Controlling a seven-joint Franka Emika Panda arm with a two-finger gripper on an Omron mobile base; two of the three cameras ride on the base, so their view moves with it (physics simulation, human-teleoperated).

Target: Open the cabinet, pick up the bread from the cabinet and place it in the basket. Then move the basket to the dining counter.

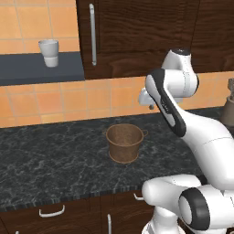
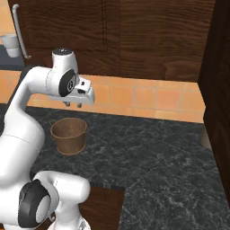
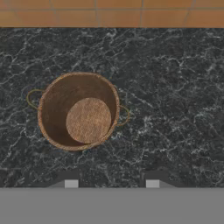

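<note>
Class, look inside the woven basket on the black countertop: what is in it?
The basket holds nothing: the hand view looks straight down onto its bare woven floor. No bread lies in it. The cabinet door is closed, so what it holds is hidden.

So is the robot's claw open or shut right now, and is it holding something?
Gripper: open, holding nothing, hanging above the black countertop beside the empty basket.

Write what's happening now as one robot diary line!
cabinet: shut | basket: empty, on black counter | gripper: above counter, holding nothing
</note>
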